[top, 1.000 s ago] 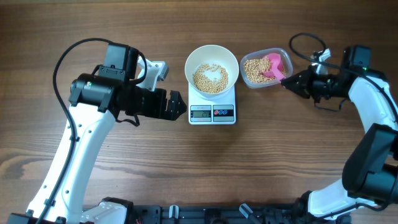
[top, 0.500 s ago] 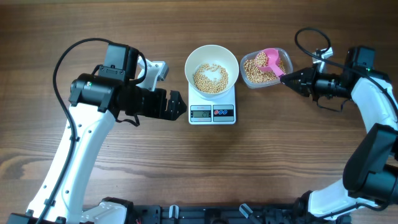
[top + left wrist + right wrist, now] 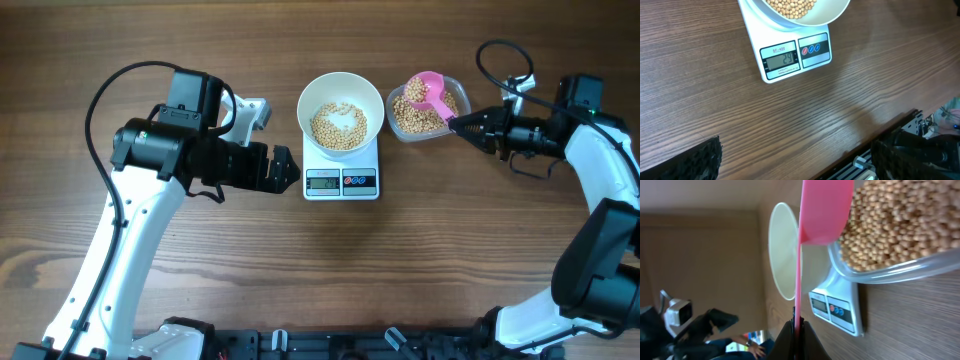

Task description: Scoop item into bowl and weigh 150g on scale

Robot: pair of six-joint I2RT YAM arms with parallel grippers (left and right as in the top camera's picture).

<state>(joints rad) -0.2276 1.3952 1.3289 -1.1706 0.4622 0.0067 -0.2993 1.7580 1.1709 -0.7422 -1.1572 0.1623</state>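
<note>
Overhead: bowl (image 3: 306,100) sits on scale (image 3: 341,182), centre of the surface (image 3: 450,250), with a thin layer of beans (image 3: 340,126) inside. Tub (image 3: 464,100) is just right of the bowl, with more beans in it. Right pincer (image 3: 456,124) is clamped tight on the pink scoop (image 3: 428,90) handle, cup over the tub's far side. Right wrist adds: handle pinched edge-on, cup seen from below above the tub beans. Cup contents: beans, seen in the overhead view. Left pincer (image 3: 286,168) is spread fully, holding nothing, just left of the scale. The left wrist view shows the display (image 3: 781,61) best: lit, digits too unclear to trust. Its fingers (image 3: 702,160) sit at the frame's bottom corners.
</note>
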